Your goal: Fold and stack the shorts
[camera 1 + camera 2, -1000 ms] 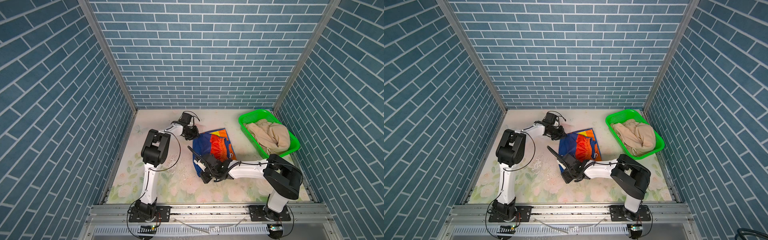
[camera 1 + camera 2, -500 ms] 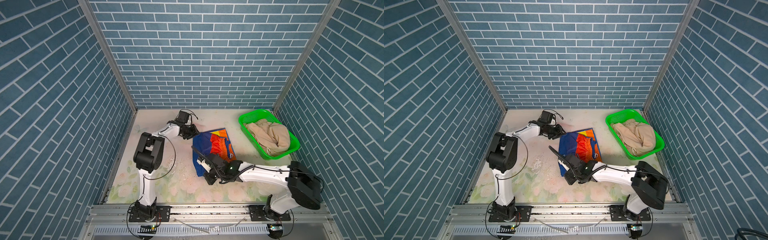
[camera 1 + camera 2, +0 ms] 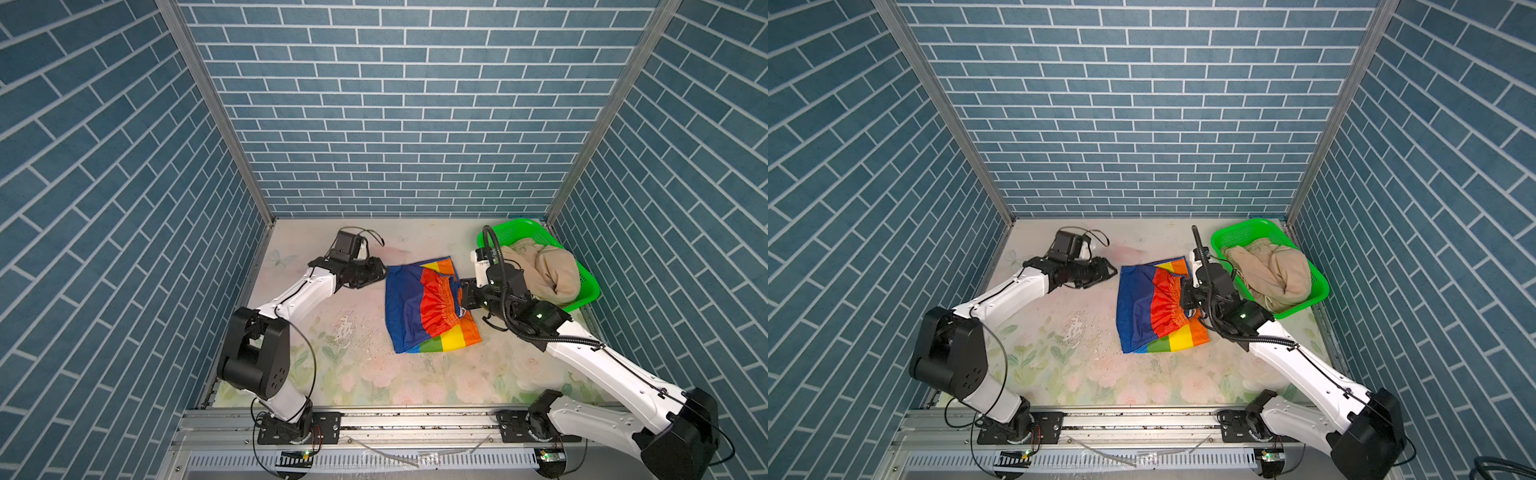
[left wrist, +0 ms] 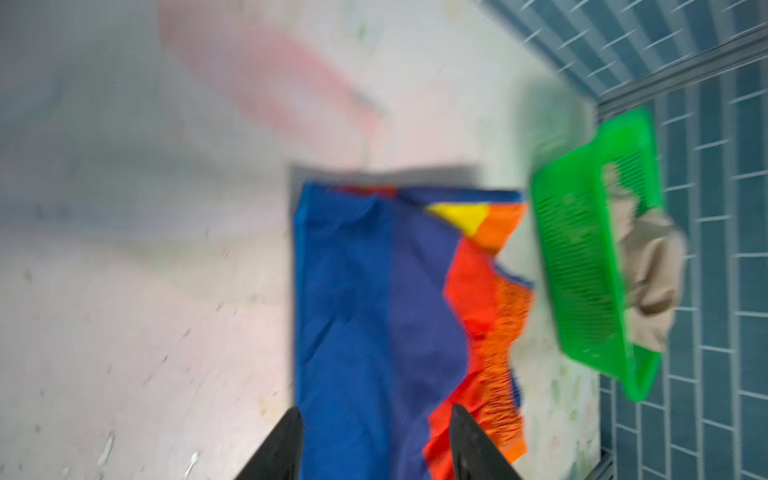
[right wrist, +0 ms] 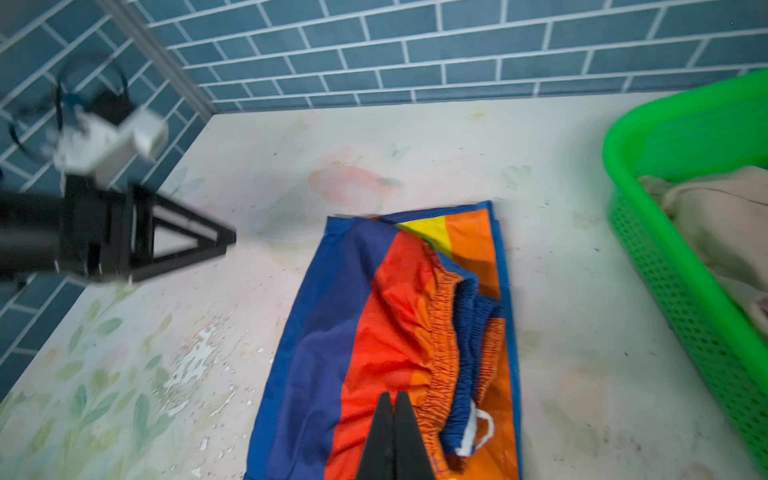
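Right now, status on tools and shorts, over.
Left tool open, beside rainbow shorts. Right tool shut, over them. Beige shorts bunched in green basket. Nothing blocking.

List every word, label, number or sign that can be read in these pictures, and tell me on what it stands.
None can be read. The rainbow shorts, the beige shorts and the green basket show no print; the left wrist view is blurred.
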{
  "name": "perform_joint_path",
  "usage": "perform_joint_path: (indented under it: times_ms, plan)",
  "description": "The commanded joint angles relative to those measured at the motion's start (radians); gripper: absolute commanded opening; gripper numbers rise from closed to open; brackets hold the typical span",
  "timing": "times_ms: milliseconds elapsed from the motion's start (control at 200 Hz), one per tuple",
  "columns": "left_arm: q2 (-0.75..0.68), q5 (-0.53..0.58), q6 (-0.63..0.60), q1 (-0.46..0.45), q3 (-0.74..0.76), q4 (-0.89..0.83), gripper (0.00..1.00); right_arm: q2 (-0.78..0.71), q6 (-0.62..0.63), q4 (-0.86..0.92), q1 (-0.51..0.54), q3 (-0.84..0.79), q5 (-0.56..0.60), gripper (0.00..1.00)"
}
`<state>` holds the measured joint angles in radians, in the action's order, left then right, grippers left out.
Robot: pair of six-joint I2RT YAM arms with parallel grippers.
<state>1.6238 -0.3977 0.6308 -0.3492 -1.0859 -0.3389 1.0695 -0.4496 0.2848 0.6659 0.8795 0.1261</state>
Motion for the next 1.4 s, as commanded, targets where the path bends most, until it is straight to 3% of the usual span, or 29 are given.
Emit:
perform_joint_path:
  times_ms: [0,100,190,310,625,690,790,895,1090,1395]
  plan:
    - [0.004,-0.022,0.034,-0.006,0.081,0.054,0.58,-0.025,-0.059,0.091,-0.084,-0.017,-0.02,0.15]
    - [0.034,-0.027,0.048,-0.022,0.106,0.082,0.58,-0.018,-0.115,0.095,-0.178,-0.03,-0.09,0.28]
    - [0.063,-0.043,0.065,-0.04,0.119,0.128,0.58,0.001,-0.155,0.068,-0.24,-0.06,-0.158,0.34]
    - [0.114,-0.041,0.078,-0.058,0.122,0.167,0.58,0.019,-0.184,0.036,-0.289,-0.088,-0.242,0.35]
    - [0.217,-0.034,0.099,-0.07,0.12,0.23,0.48,0.013,-0.179,0.006,-0.335,-0.122,-0.262,0.37]
    - [0.235,-0.033,0.101,-0.073,0.107,0.234,0.39,0.017,-0.183,-0.003,-0.341,-0.128,-0.268,0.37]
    - [0.267,-0.038,0.109,-0.074,0.078,0.24,0.13,0.027,-0.185,-0.014,-0.345,-0.137,-0.276,0.37]
    - [0.292,-0.017,0.077,-0.059,0.013,0.185,0.0,0.043,-0.182,-0.021,-0.353,-0.143,-0.284,0.37]
    - [0.31,0.028,-0.03,0.089,-0.175,0.022,0.0,0.063,-0.187,-0.034,-0.359,-0.164,-0.314,0.37]
    - [0.426,0.133,-0.074,0.439,-0.458,-0.181,0.0,0.117,-0.19,-0.087,-0.362,-0.189,-0.336,0.37]
